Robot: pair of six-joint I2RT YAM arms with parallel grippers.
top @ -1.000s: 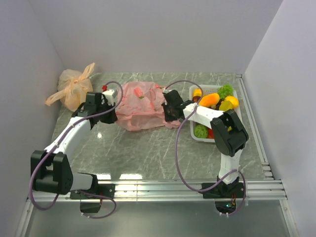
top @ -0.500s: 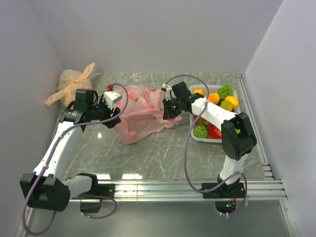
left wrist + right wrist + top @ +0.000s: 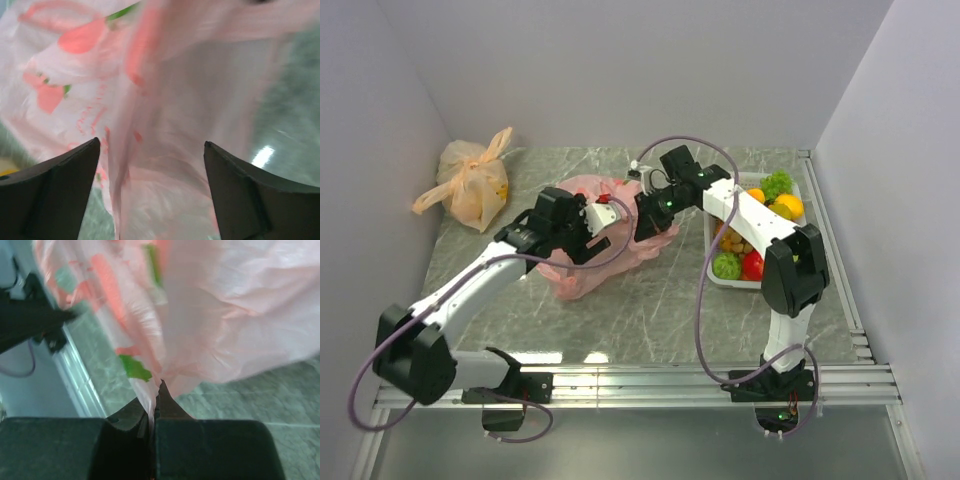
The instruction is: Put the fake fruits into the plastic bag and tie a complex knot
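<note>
The pink plastic bag (image 3: 605, 240) lies crumpled on the marble table, left of centre. My right gripper (image 3: 645, 215) is shut on a thin fold of its edge (image 3: 156, 390) and holds that side up. The bag's film (image 3: 235, 320) hangs in front of this camera. My left gripper (image 3: 582, 228) stands wide open at the bag's left side. Its dark fingers (image 3: 50, 195) are far apart, with pink film (image 3: 165, 150) hanging between them but not gripped. The fake fruits, among them a green one (image 3: 726, 265), a red one (image 3: 753, 266) and a yellow one (image 3: 788, 205), sit in the white basket (image 3: 735, 285).
A pale orange knotted bag (image 3: 470, 185) rests in the far left corner. The white basket stands right of the bag, under my right arm. Grey walls close in the table at the left, back and right. A metal rail (image 3: 720, 375) runs along the near edge.
My left gripper has opened, let go of the bag and swung right toward the centre. My right gripper has shut on the bag's edge and drawn it up and leftward.
</note>
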